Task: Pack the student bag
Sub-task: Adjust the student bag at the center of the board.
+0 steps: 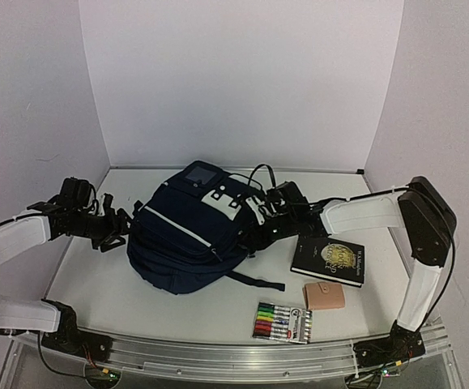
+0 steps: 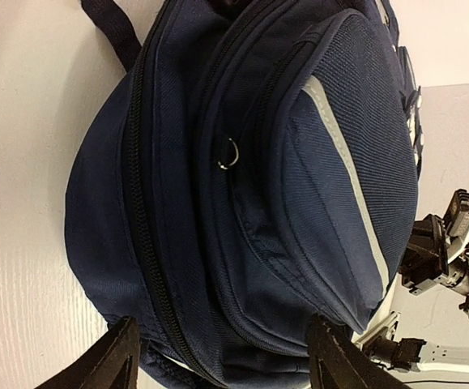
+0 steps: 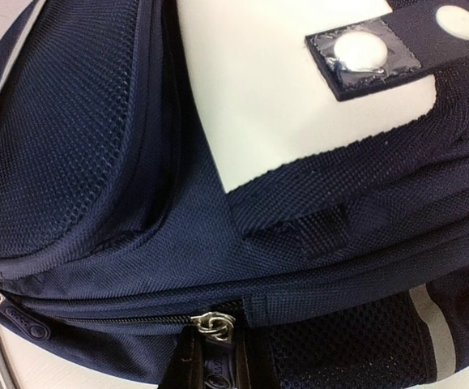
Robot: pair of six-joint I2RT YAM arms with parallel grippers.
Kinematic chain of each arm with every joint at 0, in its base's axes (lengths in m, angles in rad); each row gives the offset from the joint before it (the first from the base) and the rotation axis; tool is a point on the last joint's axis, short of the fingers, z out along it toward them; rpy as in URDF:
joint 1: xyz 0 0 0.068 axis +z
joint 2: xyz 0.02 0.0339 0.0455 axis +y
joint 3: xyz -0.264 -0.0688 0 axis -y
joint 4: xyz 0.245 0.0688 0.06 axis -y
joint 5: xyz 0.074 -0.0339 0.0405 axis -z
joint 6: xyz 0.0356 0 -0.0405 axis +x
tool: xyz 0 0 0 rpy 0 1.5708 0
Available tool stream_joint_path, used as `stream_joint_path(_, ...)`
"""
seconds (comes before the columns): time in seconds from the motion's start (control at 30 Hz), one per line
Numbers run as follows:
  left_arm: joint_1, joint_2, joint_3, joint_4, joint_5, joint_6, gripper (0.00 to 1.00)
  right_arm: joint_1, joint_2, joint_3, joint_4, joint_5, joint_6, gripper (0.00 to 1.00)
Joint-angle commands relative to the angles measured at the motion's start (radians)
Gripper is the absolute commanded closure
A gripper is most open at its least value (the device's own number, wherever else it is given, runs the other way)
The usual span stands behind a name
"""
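Navy fabric: the student bag (image 1: pixel 187 243) is lying in the middle of the table (image 1: pixel 88 284), between the two arms; its light grey patches (image 1: pixel 218 194) are facing up near the far end; a dark strap (image 1: pixel 254 281) is trailing from its near right side toward the book.
Left gripper (image 1: pixel 114 230): it is hovering just beside the bag's left side; in the left wrist view its two dark fingers (image 2: pixel 112 361) are standing wide apart with the bag's rounded end showing beyond them; the claw is gaping and gripping nothing.
Bag, left wrist view: a pale stripe (image 2: pixel 347 162) is running along the front pocket; a small metal ring (image 2: pixel 228 154) is hanging by a closed zip seam.
Right gripper (image 1: pixel 260 217): it is pressing in at the bag's right side, near the patches; in the right wrist view the claw (image 3: pixel 210 369) is sitting with its jaws drawn together, and it is appearing to pinch the zipper pull (image 3: pixel 210 324) right at the fingertips.
Bag, right wrist view: a mesh pocket (image 3: pixel 64 146) is filling the left; a pale patch with a snap stud (image 3: pixel 364 53) is showing at the top.
Loose things: a black book (image 1: pixel 328 259) with a gold emblem is lying right of the bag; a pink pouch (image 1: pixel 324 296) is resting just in front of it; a marker pack (image 1: pixel 283 322) is lying nearer the front edge.
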Motion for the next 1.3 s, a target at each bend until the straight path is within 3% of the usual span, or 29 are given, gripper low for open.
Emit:
stream_joint_path(0.0,-0.002,0.001,-0.032,0.035,0.013,-0.047,0.32,0.035,-0.045,0.044,-0.033,0.171,-0.009,0.97)
stream_joint_path(0.17,-0.003,0.02,-0.049,0.046,0.02,-0.058,0.39,0.084,-0.007,0.091,-0.119,0.325,-0.032,0.91)
stream_joint_path(0.4,-0.003,0.017,-0.058,0.047,-0.004,-0.064,0.56,0.089,-0.011,0.109,-0.128,0.318,-0.036,0.87)
stream_joint_path(0.57,-0.003,0.009,-0.064,0.05,-0.014,-0.07,0.63,0.09,-0.012,0.121,-0.137,0.3,-0.048,0.84)
stream_joint_path(0.67,-0.003,0.008,-0.064,0.053,-0.016,-0.07,0.67,0.09,-0.006,0.124,-0.145,0.278,-0.048,0.89)
stream_joint_path(0.77,-0.003,0.006,-0.063,0.056,-0.017,-0.072,0.71,0.089,-0.008,0.123,-0.15,0.264,-0.044,1.0)
stream_joint_path(0.97,-0.003,0.005,-0.064,0.056,-0.027,-0.07,0.81,0.089,-0.007,0.109,-0.151,0.23,-0.035,1.0)
stream_joint_path(1.13,-0.004,-0.014,-0.067,0.068,-0.045,-0.091,0.99,0.094,-0.003,0.128,-0.179,0.12,0.022,1.0)
stream_joint_path(1.27,-0.003,-0.053,-0.092,0.115,-0.054,-0.129,1.0,0.104,-0.032,0.12,-0.201,0.016,0.111,1.0)
